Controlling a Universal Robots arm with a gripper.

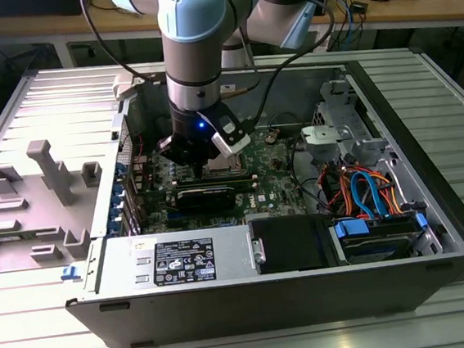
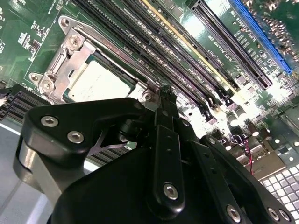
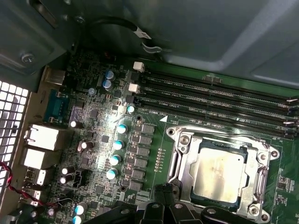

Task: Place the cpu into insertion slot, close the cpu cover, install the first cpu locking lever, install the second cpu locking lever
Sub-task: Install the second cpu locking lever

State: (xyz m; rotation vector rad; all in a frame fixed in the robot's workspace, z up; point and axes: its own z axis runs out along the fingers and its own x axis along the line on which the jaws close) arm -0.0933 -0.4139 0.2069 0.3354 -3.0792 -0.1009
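Observation:
The cpu (image 3: 219,170) lies in the insertion slot (image 3: 261,207), its dull silver top showing through the cut-out; it is also visible in the second wrist view as the cpu (image 2: 100,84). The cpu cover (image 3: 183,151) lies flat around the chip's edges, its silvery frame (image 2: 60,63) screwed at the corners. My gripper (image 2: 163,95) is shut, with its black fingers pressed together and the tip just beside a corner of the socket. In the exterior view the gripper (image 1: 206,156) hangs low inside the open computer case, right over the socket (image 1: 222,169).
Long black memory slots (image 3: 219,98) run beside the socket. A black graphics card (image 1: 206,197) lies in front of it, and a power supply (image 1: 174,258) sits at the case's front. Drive cage and blue cables (image 1: 365,194) are on the exterior view's right; a grey fixture tray (image 1: 37,201) is on its left.

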